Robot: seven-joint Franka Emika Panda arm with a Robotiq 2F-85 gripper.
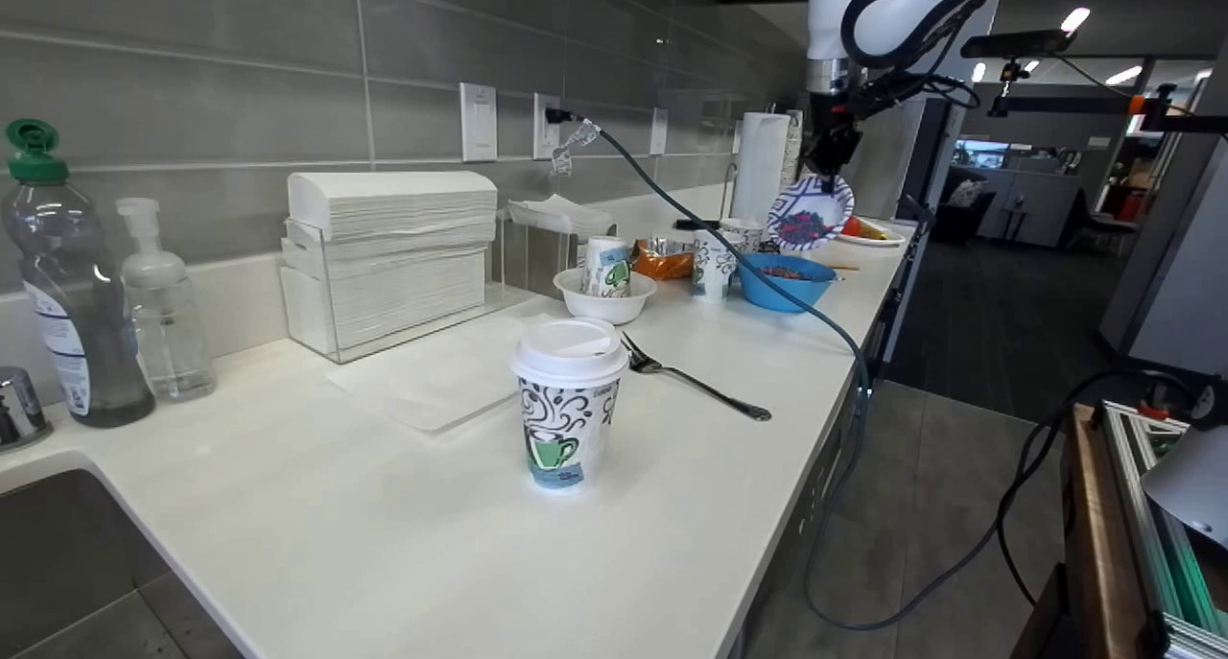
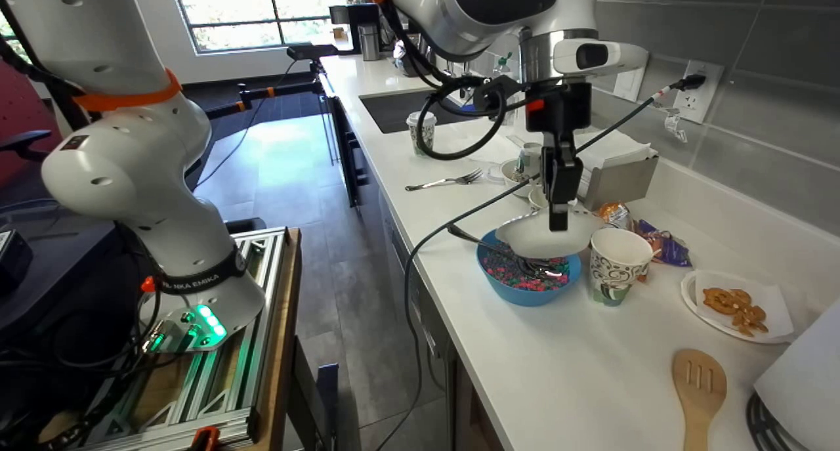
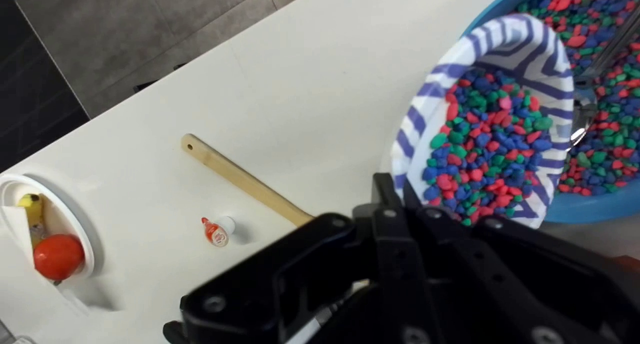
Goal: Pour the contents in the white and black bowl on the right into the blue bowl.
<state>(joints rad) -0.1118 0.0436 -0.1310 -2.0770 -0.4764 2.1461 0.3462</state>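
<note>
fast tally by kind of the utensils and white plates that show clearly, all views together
Fork: 1
Spoon, in the blue bowl: 1
Wooden spatula: 1
White plates: 2
Total: 5

We look along the counter (image 1: 432, 563) from near the sink (image 1: 72, 539) in an exterior view, blue bowl (image 1: 761, 294) far off, we face the window (image 2: 262, 11) in an exterior view, blue bowl nearer, wrist view close, down past the gripper (image 3: 396, 182), all three sharing that bowl
</note>
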